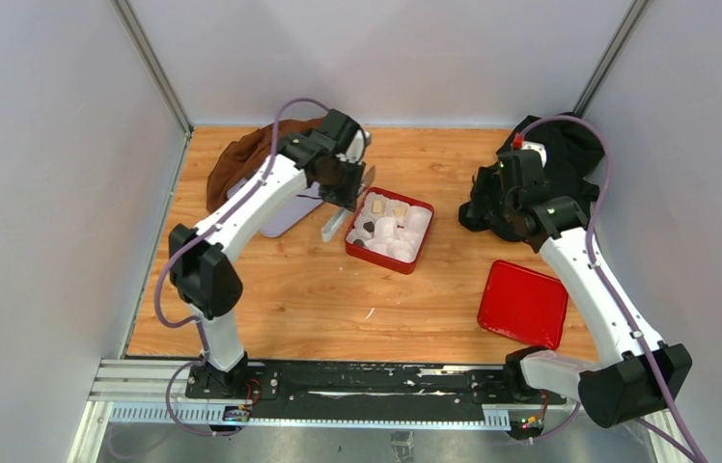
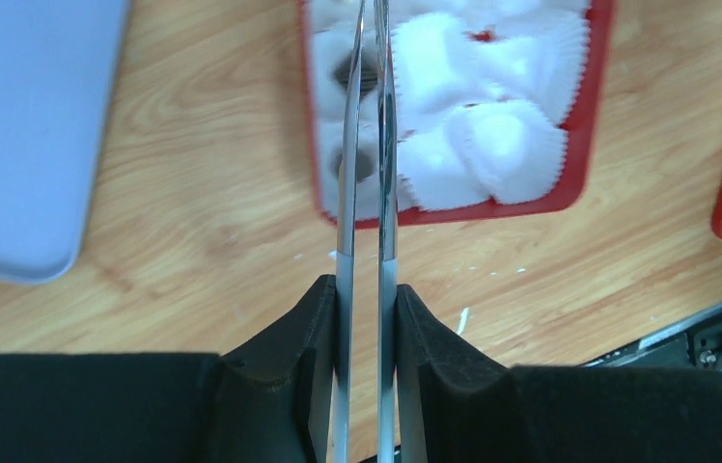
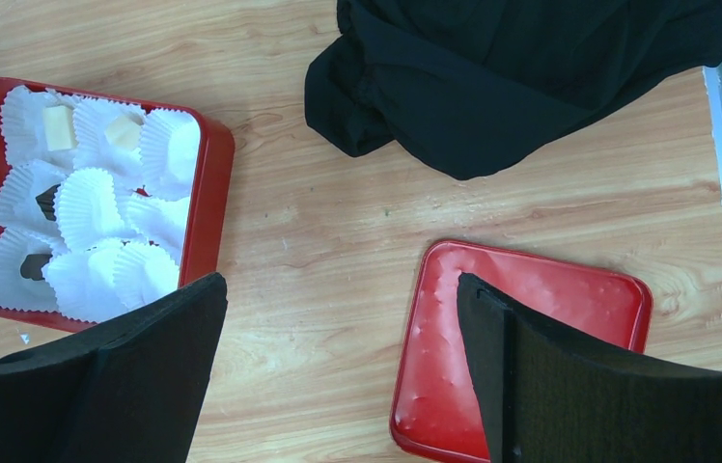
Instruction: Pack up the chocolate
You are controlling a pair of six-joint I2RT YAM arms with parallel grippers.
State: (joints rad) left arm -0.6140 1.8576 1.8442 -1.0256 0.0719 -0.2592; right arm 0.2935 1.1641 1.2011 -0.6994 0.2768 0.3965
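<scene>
**Four chocolate pieces in the box, tweezers over it**

Four pieces of chocolate [image 3: 60,125] can be counted, all inside one red box [image 1: 424,241] at the centre of the overhead view. Two tan pieces [image 3: 124,132] sit in cups along its upper edge in the right wrist view. Two dark pieces [image 3: 48,201] lie on its left side, one below the other. White paper cups [image 3: 92,207] crowd the box and overlap, so their number is hard to fix.

The left gripper [image 2: 365,294] has its jaws pressed onto one pair of metal tweezers [image 2: 388,193]. The blades run up the left wrist view over the box's left side, crossing both dark pieces. The tips nearly meet at the top edge of the frame, and whether they pinch anything cannot be told.

The right gripper [image 3: 338,289] has its jaws spread wide and holds nothing. It hangs above bare table [image 1: 434,318] between the box and one red lid [image 3: 550,289] at lower right.

One black cloth [image 3: 531,77] is heaped at upper right. In the overhead view one brown cloth [image 1: 241,159] lies at upper left, with one lavender tray [image 2: 19,125] beside it under the left arm.
</scene>
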